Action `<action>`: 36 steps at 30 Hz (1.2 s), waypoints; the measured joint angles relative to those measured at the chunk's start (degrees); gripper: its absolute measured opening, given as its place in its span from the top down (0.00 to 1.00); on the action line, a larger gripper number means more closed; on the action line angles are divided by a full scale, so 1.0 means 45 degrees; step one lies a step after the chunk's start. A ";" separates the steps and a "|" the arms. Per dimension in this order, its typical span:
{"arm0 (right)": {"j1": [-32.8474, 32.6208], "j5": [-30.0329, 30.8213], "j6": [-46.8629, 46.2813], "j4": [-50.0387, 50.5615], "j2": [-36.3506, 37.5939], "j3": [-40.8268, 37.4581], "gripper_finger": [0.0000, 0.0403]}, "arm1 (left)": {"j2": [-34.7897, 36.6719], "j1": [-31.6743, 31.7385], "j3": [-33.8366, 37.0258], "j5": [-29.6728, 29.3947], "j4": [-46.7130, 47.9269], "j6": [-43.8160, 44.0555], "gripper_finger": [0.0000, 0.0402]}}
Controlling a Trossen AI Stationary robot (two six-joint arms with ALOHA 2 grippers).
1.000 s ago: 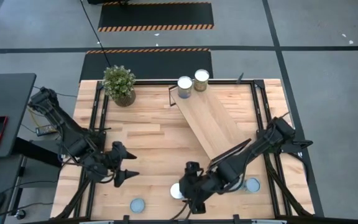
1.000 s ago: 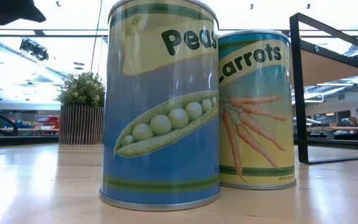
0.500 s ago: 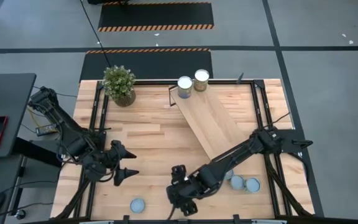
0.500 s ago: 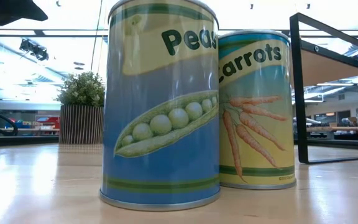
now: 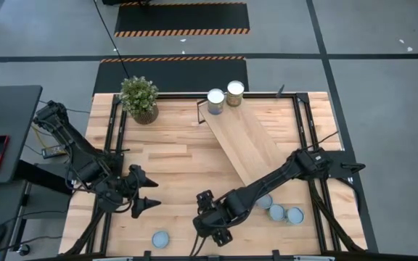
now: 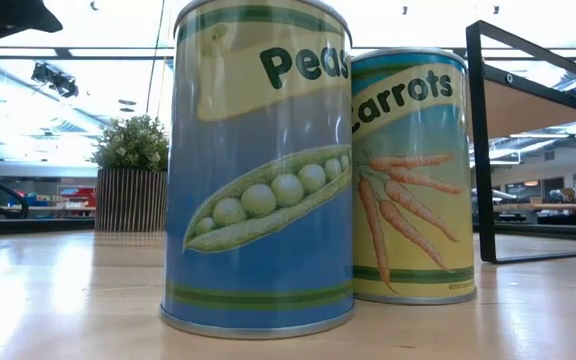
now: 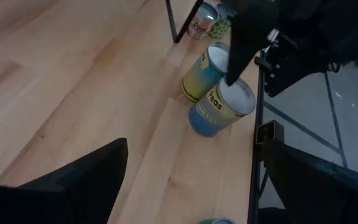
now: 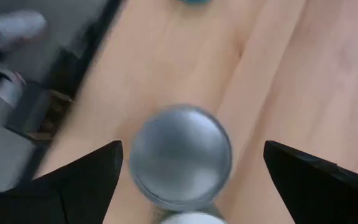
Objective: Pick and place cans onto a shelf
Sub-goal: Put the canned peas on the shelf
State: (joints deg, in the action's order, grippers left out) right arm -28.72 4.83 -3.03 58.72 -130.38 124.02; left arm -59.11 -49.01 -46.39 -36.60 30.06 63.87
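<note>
One upright can (image 8: pixel 180 155) stands squarely between the spread, empty fingers of our right gripper (image 5: pixel 210 225) at the table's near edge; our left gripper (image 5: pixel 149 196), also open, waits left.

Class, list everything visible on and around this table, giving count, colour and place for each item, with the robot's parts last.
cans: eight, white or silvery tops; two on the shelf's far end, three near the front right, one front left, two (Peas, Carrots) under the right gripper
shelf: one, light wood, black brackets, diagonal on the table
potted plant: one, green, far left corner
table: one, light wood
left gripper: open, front left, holding nothing
right gripper: open, over the Peas can at the front
</note>
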 joint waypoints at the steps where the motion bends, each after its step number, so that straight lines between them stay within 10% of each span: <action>1: -0.0002 0.0019 0.0148 0.0063 -0.0083 -0.0043 0.01 | 0.0000 0.0001 0.0000 0.0000 0.0048 -0.0004 0.07; 23: 0.0200 -0.0644 0.0588 0.0099 -0.1190 -0.0056 0.12 | 0.0000 0.0009 -0.0005 0.0000 0.0664 -0.0013 0.07; 36: 0.0903 -0.0009 -0.2655 0.0514 -0.0978 0.1330 0.19 | 0.0000 0.0010 -0.0005 -0.0001 0.1733 0.0439 0.07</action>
State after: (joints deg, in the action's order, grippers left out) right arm -24.66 4.79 -14.98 61.03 -134.78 130.00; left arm -59.11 -48.97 -46.41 -36.60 37.86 65.85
